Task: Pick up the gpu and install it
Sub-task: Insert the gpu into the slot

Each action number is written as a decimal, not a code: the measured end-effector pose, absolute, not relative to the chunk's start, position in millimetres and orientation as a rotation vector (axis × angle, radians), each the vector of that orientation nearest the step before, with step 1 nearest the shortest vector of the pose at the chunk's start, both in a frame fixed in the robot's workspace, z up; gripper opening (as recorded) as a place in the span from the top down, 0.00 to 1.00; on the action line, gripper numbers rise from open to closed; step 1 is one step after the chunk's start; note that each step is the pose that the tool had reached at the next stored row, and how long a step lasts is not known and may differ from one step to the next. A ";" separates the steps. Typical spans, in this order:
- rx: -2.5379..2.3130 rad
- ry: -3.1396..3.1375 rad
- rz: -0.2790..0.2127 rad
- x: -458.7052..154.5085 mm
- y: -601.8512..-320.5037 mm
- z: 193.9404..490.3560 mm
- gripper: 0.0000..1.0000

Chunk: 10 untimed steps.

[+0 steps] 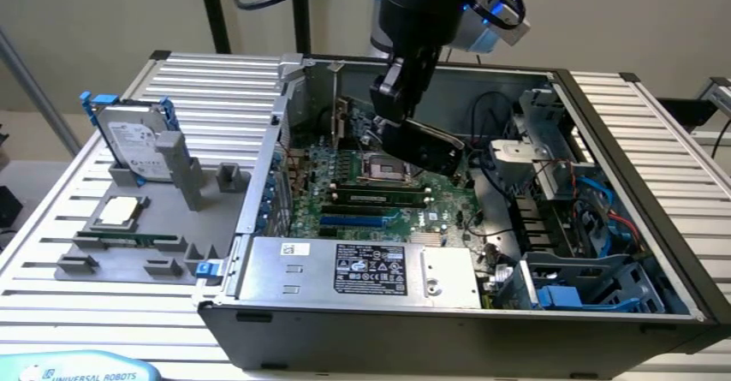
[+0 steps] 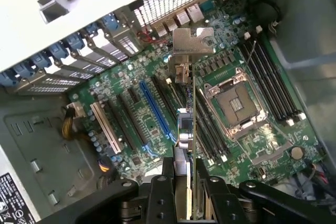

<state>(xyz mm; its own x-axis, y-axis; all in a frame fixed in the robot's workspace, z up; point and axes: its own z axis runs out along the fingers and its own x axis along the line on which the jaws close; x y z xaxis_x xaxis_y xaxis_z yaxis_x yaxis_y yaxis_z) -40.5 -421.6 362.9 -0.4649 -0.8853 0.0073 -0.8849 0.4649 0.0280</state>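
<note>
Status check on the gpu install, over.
Gripper shut on the gpu. Card tilted above the motherboard, not seated. Nothing seen in the way beneath it.

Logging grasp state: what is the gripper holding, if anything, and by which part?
The gpu, pinched across its flat faces by the gripper, near its middle.

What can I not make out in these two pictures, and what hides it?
- Exterior view: the space under the gpu is hidden by the card itself, so whether it touches the motherboard cannot be told.
- Wrist view: the gpu stands edge-on, so its faces are hidden; the gripper is cut off by the picture's edge.
- Exterior view: the print on the power supply label is too small.
</note>
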 end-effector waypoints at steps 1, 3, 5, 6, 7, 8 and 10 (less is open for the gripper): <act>1.639 -2.656 -0.031 -40.5 -421.6 362.3 0.73; 1.687 -2.625 -0.030 -40.5 -421.6 361.1 0.73; 1.733 -2.595 -0.030 -40.5 -421.6 359.9 0.73; 1.756 -2.579 -0.029 -40.5 -421.6 359.3 0.73; 1.779 -2.563 -0.029 -40.5 -421.6 358.8 0.73; 1.803 -2.546 -0.029 -40.5 -421.6 358.1 0.73; 1.849 -2.512 -0.028 -40.5 -421.6 356.9 0.73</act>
<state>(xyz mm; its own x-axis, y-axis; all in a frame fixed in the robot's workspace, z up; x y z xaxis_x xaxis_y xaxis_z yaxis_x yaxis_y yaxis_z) -40.5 -421.6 356.9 -0.2970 -0.9549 0.0069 -0.9545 0.2971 0.0274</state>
